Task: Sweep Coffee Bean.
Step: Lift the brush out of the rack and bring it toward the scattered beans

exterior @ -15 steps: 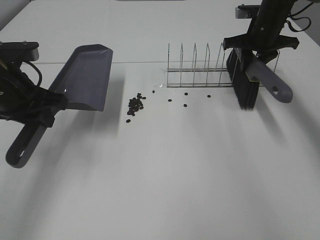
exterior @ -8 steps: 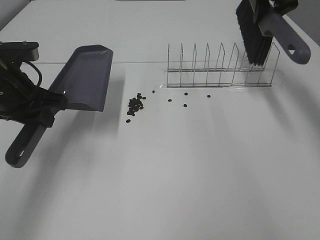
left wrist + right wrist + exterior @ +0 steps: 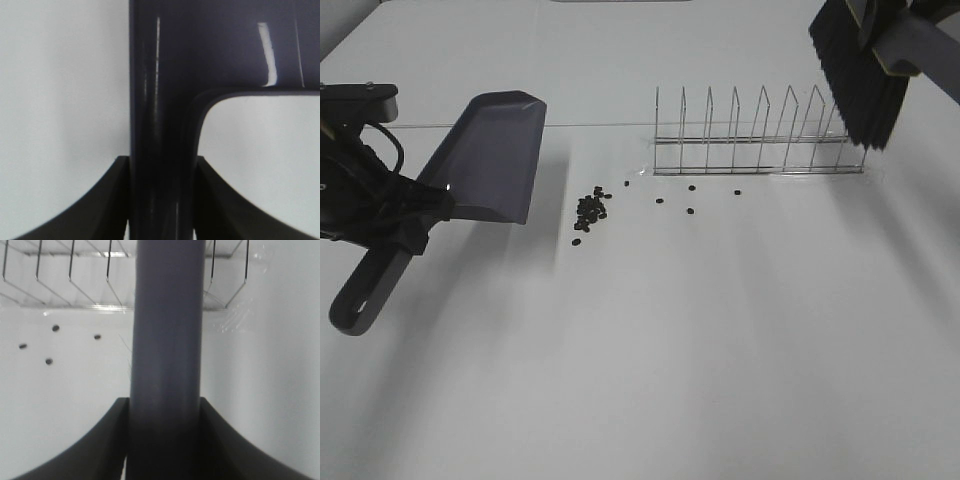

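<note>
The coffee beans lie in a small dark pile on the white table, with a few strays scattered toward the wire rack. Some strays also show in the right wrist view. My left gripper is shut on the handle of the grey dustpan, which sits left of the pile with its mouth turned toward the beans. In the left wrist view that handle is clamped in my left gripper. My right gripper is shut on the brush handle. The black-bristled brush hangs raised over the rack's right end.
A wire rack with several upright prongs stands behind the beans, and its wires show in the right wrist view. The white table stretches toward the near edge. A seam runs across the tabletop behind the dustpan.
The brush has lifted off the table beside the rack's right end and risen up and to the right. The dustpan and left arm have barely moved.
</note>
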Controlling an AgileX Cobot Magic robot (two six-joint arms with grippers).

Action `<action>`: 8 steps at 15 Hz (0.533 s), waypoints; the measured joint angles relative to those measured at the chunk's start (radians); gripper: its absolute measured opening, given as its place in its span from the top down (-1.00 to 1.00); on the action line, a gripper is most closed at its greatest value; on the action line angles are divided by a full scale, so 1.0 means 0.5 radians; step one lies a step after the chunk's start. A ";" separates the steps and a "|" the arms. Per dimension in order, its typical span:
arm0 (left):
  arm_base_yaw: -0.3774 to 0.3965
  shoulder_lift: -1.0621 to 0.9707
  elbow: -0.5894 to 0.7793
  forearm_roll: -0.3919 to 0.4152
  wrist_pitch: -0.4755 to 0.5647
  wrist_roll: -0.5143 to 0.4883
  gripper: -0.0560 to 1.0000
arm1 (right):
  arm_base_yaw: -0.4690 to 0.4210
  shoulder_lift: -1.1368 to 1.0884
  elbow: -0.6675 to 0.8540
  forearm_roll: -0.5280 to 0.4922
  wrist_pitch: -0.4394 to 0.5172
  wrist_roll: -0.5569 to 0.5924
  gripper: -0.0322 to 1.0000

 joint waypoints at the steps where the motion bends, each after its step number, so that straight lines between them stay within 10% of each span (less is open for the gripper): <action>1: 0.000 0.004 0.000 0.010 0.000 0.000 0.22 | 0.070 -0.060 0.160 -0.086 0.000 0.000 0.25; 8: 0.000 0.346 0.000 0.070 -0.098 -0.064 0.22 | 0.334 -0.106 0.954 -0.540 -0.268 0.450 0.25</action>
